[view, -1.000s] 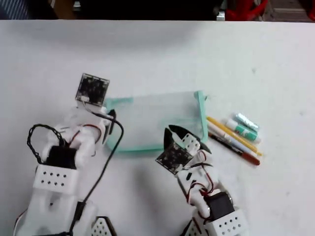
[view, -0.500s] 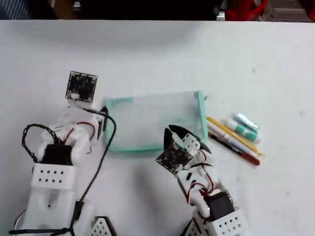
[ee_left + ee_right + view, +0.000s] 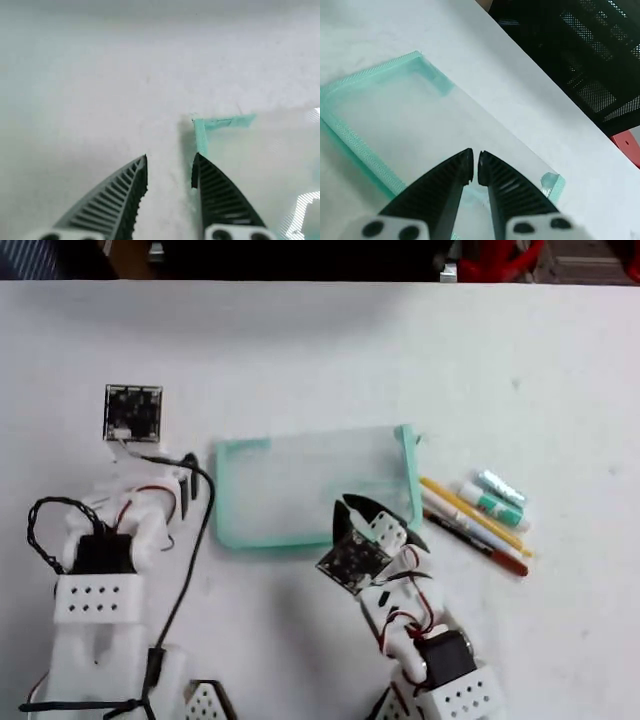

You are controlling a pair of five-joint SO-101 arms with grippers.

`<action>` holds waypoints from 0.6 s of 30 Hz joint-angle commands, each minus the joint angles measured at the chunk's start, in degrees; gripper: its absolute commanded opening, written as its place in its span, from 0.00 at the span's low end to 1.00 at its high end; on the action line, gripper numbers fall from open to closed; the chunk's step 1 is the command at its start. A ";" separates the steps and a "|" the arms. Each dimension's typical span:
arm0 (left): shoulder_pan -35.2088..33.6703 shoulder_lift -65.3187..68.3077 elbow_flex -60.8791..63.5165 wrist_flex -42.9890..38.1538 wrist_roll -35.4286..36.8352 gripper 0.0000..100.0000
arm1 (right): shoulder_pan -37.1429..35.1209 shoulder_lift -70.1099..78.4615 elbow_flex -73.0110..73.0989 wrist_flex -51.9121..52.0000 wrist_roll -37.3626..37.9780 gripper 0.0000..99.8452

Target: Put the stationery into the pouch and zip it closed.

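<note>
- My left pincer (image 3: 190, 485) has drawn back to the left over the last second. It was at the left edge of the pouch (image 3: 300, 485) and now sits just beside that edge, apart from it.
- Its fingers are spread with nothing between them (image 3: 170, 160), and the pouch's teal corner (image 3: 220, 121) lies just past one tip.
- My right pincer (image 3: 350, 510) has not moved. It hangs over the pouch's near edge, its tips pressed almost together (image 3: 476, 152), and I see nothing pinched.
- The pouch has stayed flat mid-table. The stationery (image 3: 478, 512), a yellow pencil, pens and two green-capped tubes, lies in a bunch just right of it.
- I judge that nothing has been packed yet and loading is still to start.
- The table (image 3: 300, 350) is plain white. Past its far edge the room is dark, with something red (image 3: 500, 258) and black mesh (image 3: 600, 60).
</note>
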State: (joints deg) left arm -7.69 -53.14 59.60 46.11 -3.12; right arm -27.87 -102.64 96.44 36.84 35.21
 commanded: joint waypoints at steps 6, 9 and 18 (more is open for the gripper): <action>-0.48 -0.13 -0.44 -1.49 0.53 0.16 | -0.40 -0.04 0.44 0.84 0.44 0.03; -0.40 -0.13 -0.44 -1.49 0.53 0.16 | -0.13 -0.13 0.44 0.48 0.26 0.03; 4.53 -0.22 2.02 -4.31 0.44 0.15 | 8.22 -0.04 -2.73 -1.89 -6.24 0.03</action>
State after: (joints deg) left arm -4.53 -53.14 61.10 45.05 -3.12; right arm -23.47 -102.64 95.74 35.78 33.45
